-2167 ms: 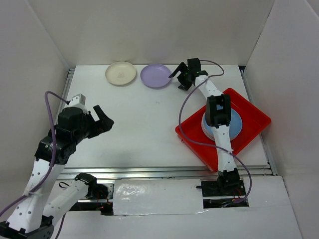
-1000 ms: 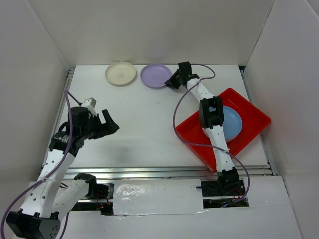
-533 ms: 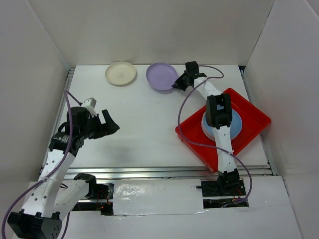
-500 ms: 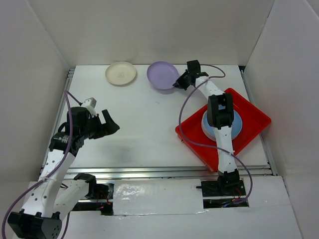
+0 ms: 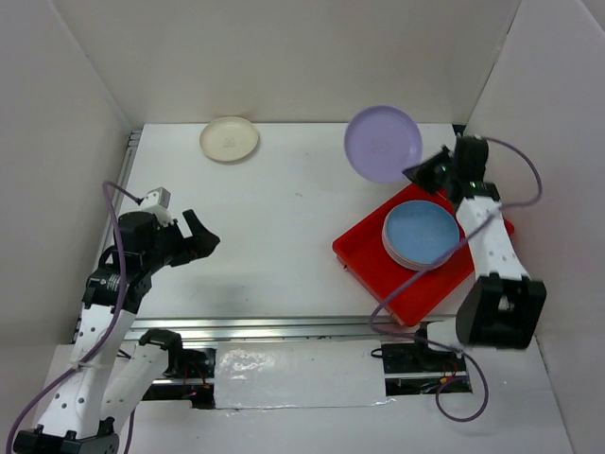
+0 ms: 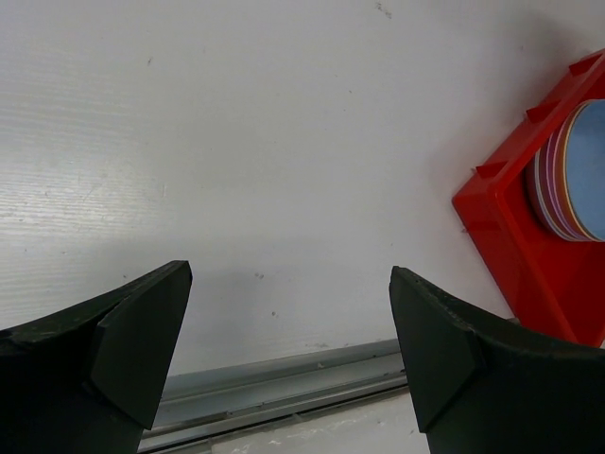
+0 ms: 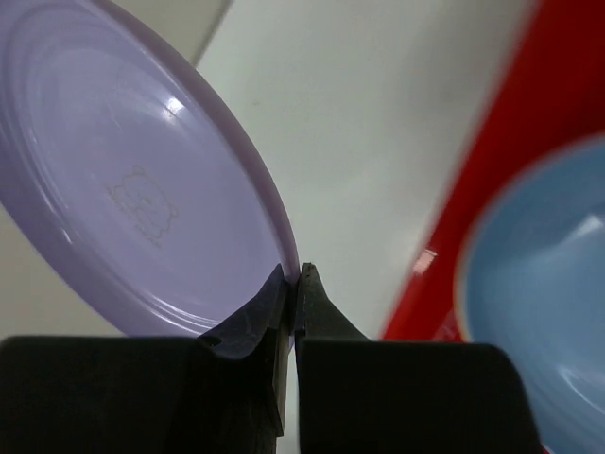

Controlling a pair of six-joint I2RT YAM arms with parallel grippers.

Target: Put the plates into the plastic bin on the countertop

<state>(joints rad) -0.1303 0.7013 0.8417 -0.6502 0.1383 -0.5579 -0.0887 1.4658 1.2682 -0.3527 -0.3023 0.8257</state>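
My right gripper (image 5: 417, 172) is shut on the rim of a purple plate (image 5: 382, 143), which hangs tilted in the air above the far left corner of the red plastic bin (image 5: 485, 227). In the right wrist view the purple plate (image 7: 132, 180) fills the left, pinched at its edge by my right gripper (image 7: 294, 276). A stack of plates with a blue plate (image 5: 421, 233) on top lies in the bin. A cream plate (image 5: 229, 138) rests at the back of the countertop (image 5: 274, 218). My left gripper (image 5: 197, 234) stands open over the countertop's left side, holding nothing.
White walls enclose the countertop on three sides. A metal rail (image 5: 312, 328) runs along the near edge, also seen as the rail (image 6: 284, 383) in the left wrist view. The red bin (image 6: 529, 236) with its stacked plates (image 6: 567, 161) shows at that view's right.
My right gripper closed on the purple plate's rim, lifted it off the countertop and swung it right toward the bin. The left arm shifted only slightly.
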